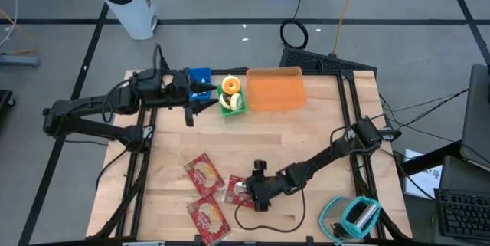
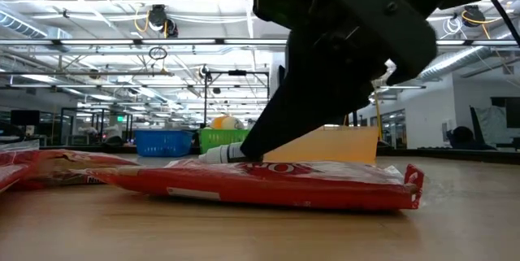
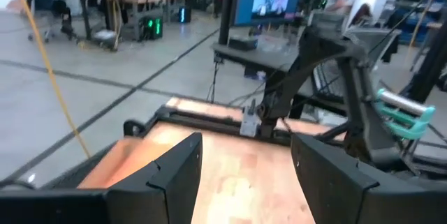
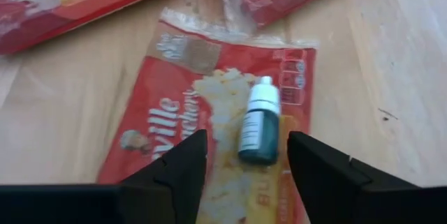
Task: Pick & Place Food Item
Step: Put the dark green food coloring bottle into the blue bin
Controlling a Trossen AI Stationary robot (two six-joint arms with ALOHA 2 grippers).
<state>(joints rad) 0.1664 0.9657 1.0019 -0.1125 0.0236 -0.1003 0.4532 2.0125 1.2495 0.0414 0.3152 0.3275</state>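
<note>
High view: right gripper [image 1: 249, 192] lower centre over a red snack packet [image 1: 236, 190], 2 more packets [image 1: 205, 175] to its left; left gripper [image 1: 205, 95] upper left beside green bin [image 1: 233, 104] and orange tray [image 1: 276, 90], fingers spread, empty. Low view: packet [image 2: 268, 184] flat on table [image 2: 260, 232], small bottle [image 2: 221, 154] on top under dark gripper. Right wrist view: fingers [image 4: 178, 172] spread, not pinching; green bottle w/ white cap [image 4: 260, 123] lies between them on packet [image 4: 202, 105].
</note>
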